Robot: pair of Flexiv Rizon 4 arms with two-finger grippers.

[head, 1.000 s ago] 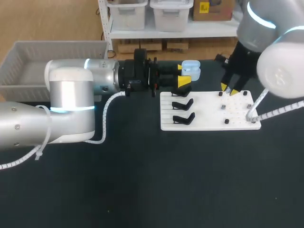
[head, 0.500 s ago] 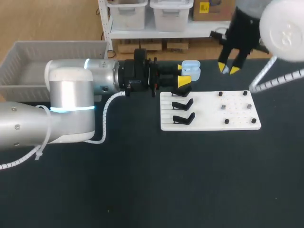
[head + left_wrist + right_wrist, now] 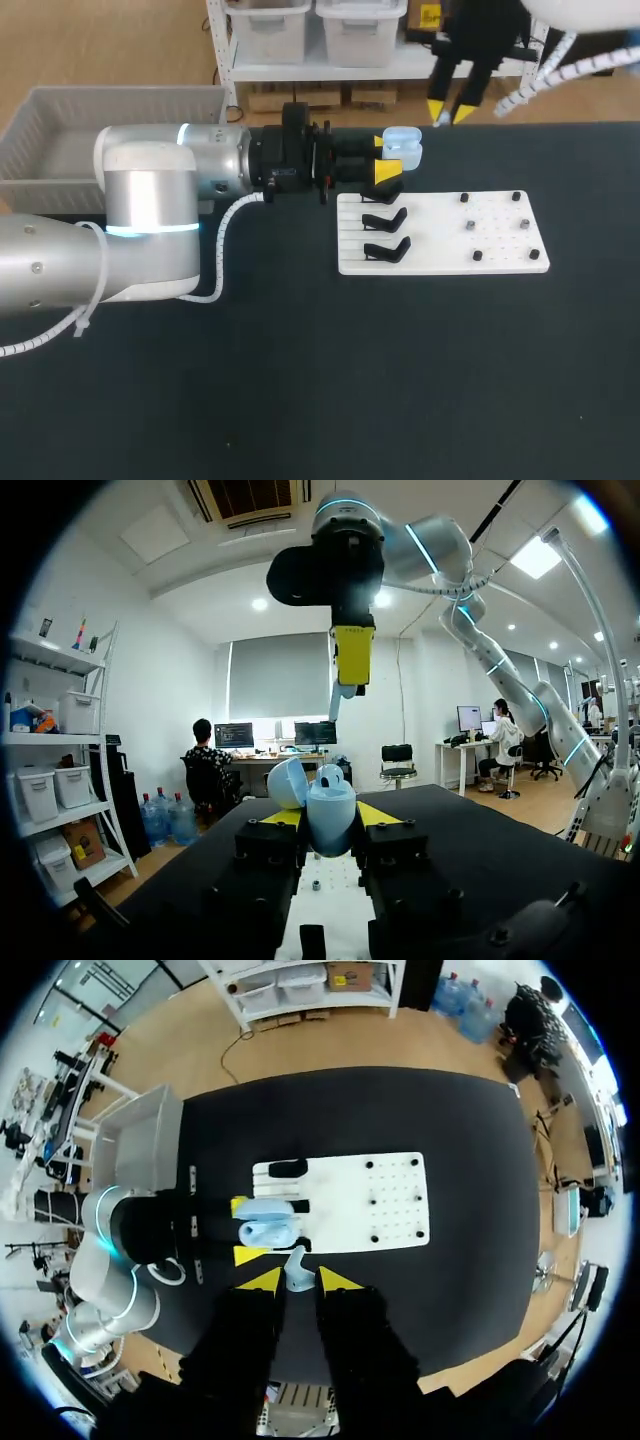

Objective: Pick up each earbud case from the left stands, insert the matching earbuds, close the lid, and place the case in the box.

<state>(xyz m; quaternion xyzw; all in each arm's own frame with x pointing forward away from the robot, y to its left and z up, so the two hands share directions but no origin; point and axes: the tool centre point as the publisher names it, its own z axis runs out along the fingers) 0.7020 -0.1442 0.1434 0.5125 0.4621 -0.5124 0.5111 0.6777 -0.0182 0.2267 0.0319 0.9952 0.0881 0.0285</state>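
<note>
A light blue earbud case [image 3: 403,147] with its lid open sits between the yellow tips of my left gripper [image 3: 388,157], which is shut on it just beyond the far left corner of the white board [image 3: 440,250]. In the left wrist view the case [image 3: 328,815] stands upright with its lid [image 3: 286,781] tipped back. My right gripper [image 3: 449,113] hangs high above and behind the case. In the right wrist view it is shut on a small pale blue earbud [image 3: 296,1270], with the case [image 3: 268,1222] below.
Three empty black stands [image 3: 385,218] [image 3: 386,249] stand on the board's left part; several small black pegs [image 3: 468,225] dot its right part. A grey box [image 3: 60,140] sits at the table's far left, behind my left arm [image 3: 150,200].
My right gripper has lifted off the board's right side and moved back and leftward, toward the held case. The left arm and case have not moved.
</note>
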